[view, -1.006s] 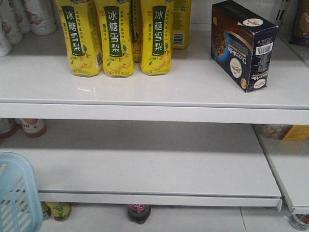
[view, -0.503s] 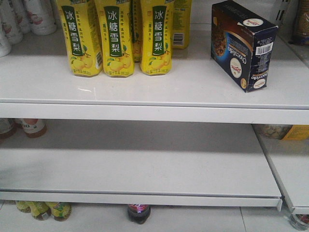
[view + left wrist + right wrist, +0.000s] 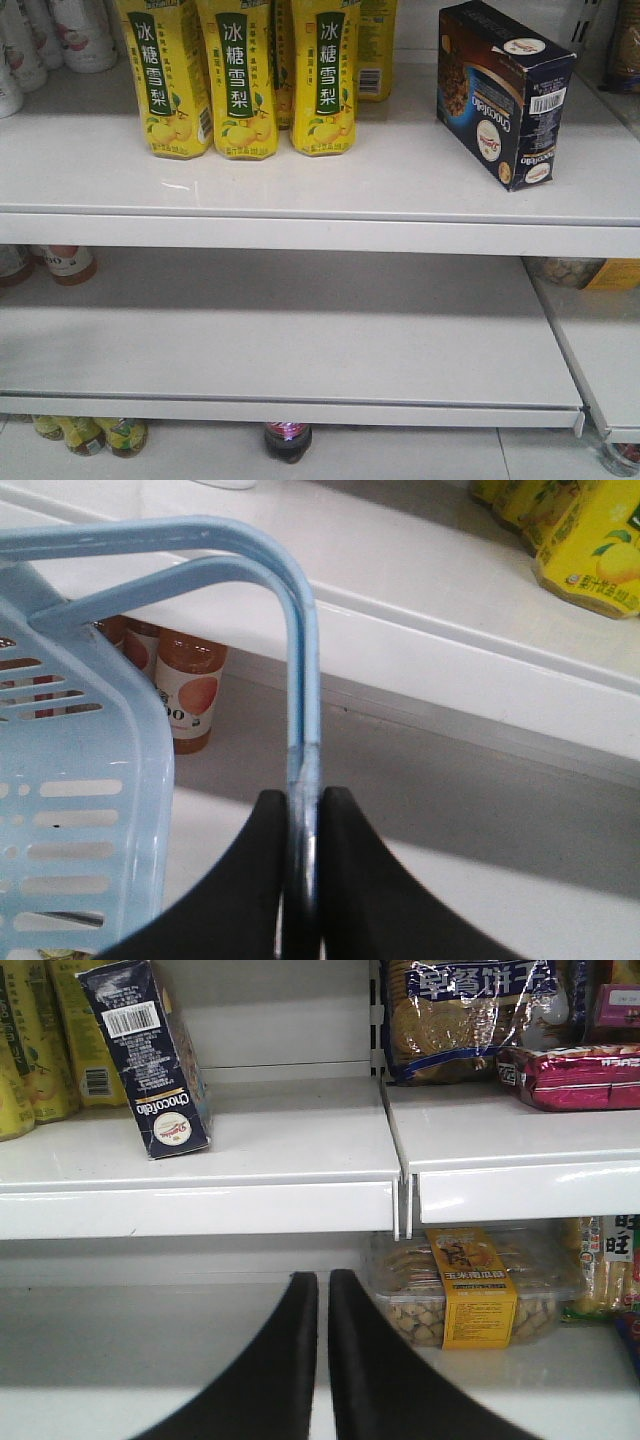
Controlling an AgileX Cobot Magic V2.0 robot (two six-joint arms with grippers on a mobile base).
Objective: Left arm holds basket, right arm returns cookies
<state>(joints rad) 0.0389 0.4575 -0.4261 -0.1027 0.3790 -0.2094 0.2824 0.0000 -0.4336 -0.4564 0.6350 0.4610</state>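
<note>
Cookies (image 3: 145,1055) stand on the shelf (image 3: 250,1155) up and left of my empty, pressed-together right gripper (image 3: 323,1295), while my left gripper (image 3: 303,815) pinches the basket (image 3: 90,810) handle.

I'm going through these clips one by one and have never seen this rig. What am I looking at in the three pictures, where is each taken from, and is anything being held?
It is a two-armed robot facing white shop shelves. The front view looks at the shelves from the robot's body: the navy cookies box stands on the upper shelf, right of yellow drink bottles. No arm shows there.

The other two pictures come from cameras on the wrists. In the left wrist view, the black left tool is shut on a handle of the light blue basket. In the right wrist view, the right tool is closed and holds nothing; it sits low in front of the shelves, apart from the cookies box on the shelf above.
</note>
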